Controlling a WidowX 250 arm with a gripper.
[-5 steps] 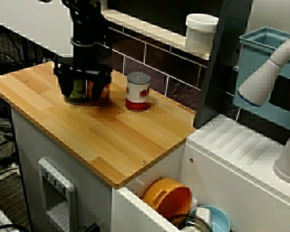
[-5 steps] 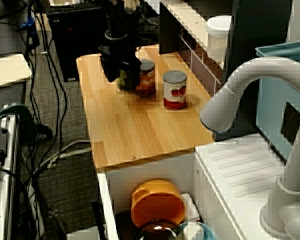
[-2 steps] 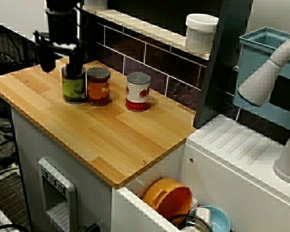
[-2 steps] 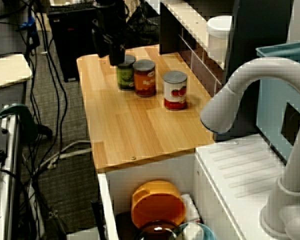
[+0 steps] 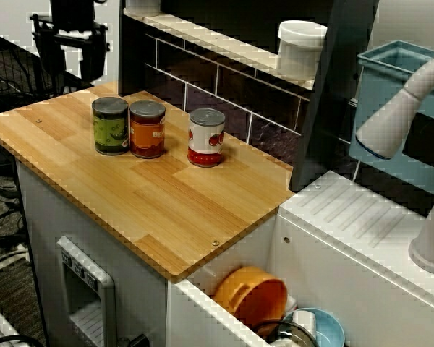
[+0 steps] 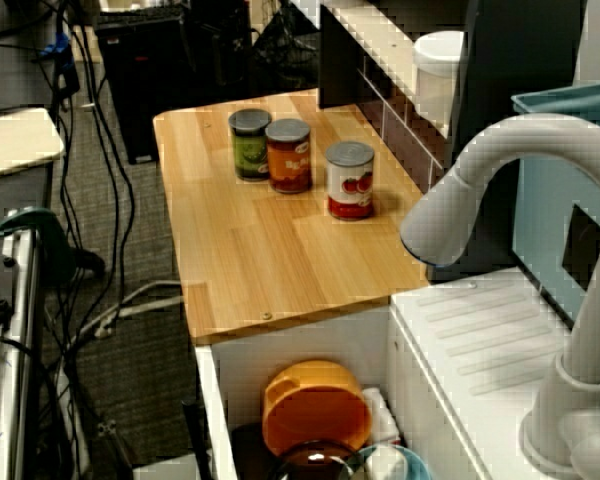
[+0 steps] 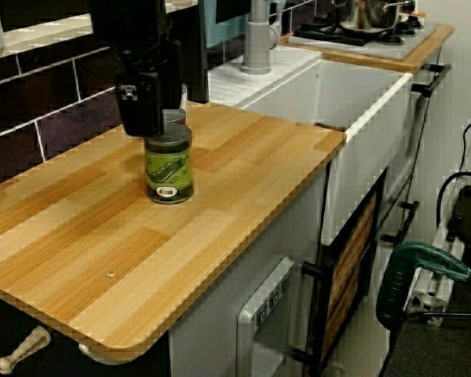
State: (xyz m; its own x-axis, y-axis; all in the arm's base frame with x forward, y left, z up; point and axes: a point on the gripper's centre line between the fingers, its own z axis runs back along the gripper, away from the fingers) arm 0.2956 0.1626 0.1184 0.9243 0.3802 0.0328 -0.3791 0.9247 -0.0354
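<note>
A: What is proving hard to read?
B: In the front view the gripper is running off the top edge. In the view from the sink side it is blending into the dark background. In the view from the worktop's end the green can is covering most of the orange can.
A: Fingers?
B: They are hanging spread apart, gripping nothing, raised behind the green can.
A: That can?
B: It is standing upright near the back left of the worktop, with a dark lid and a green label. It is just beside the orange can, possibly touching.
A: Surroundings?
B: A red-and-white can is standing apart to the right. An orange bowl is lying in the sink.
</note>
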